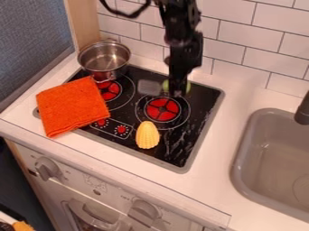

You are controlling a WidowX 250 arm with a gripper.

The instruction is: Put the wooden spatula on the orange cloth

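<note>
My gripper (pixel 177 91) hangs over the back right of the black stove top, above and slightly right of the rear-right burner. Just left of it lies a flat greyish piece (pixel 149 88) that looks like a spatula's blade; whether it is wooden I cannot tell. Its green handle shows on both sides of the gripper's fingers, held between them. The orange cloth (pixel 72 107) lies folded across the stove's left edge and the white counter, clear of the grey piece.
A metal pot (pixel 104 59) stands at the back left, close behind the cloth. A yellow ridged object (pixel 147 135) lies on the stove's front part. The grey sink (pixel 271 162) is at the right, and a tiled wall (pixel 241 49) rises behind the counter.
</note>
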